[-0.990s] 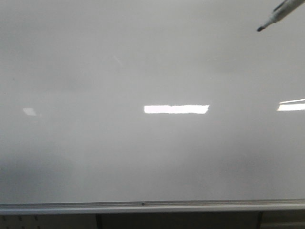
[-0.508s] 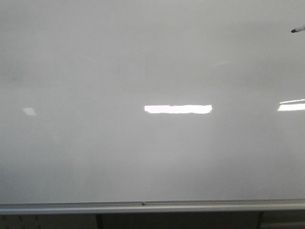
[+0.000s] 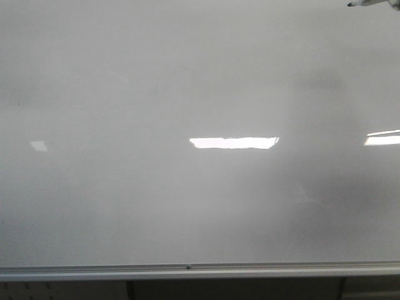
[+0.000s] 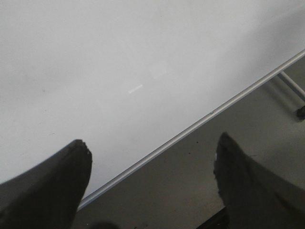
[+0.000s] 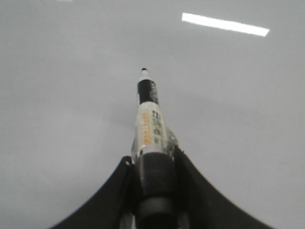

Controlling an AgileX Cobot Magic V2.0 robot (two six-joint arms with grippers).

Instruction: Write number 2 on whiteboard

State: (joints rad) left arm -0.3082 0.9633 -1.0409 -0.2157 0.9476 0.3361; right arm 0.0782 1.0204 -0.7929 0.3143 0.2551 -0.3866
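The whiteboard [image 3: 125, 94] stays blank; the marker [image 3: 365, 3] has risen.

A plain indoor room, likely an office, classroom or lab.

A large glossy whiteboard [image 3: 125, 94] with a silver aluminium frame [image 3: 187, 271] fills the front view, and long bright rectangles of ceiling strip lighting [image 3: 234, 142] reflect off its surface. In the left wrist view, a smooth grey floor [image 4: 190, 181] lies below the board's edge, and a metal stand leg [image 4: 291, 86] ends in what looks like a castor. Nothing more of the room shows.
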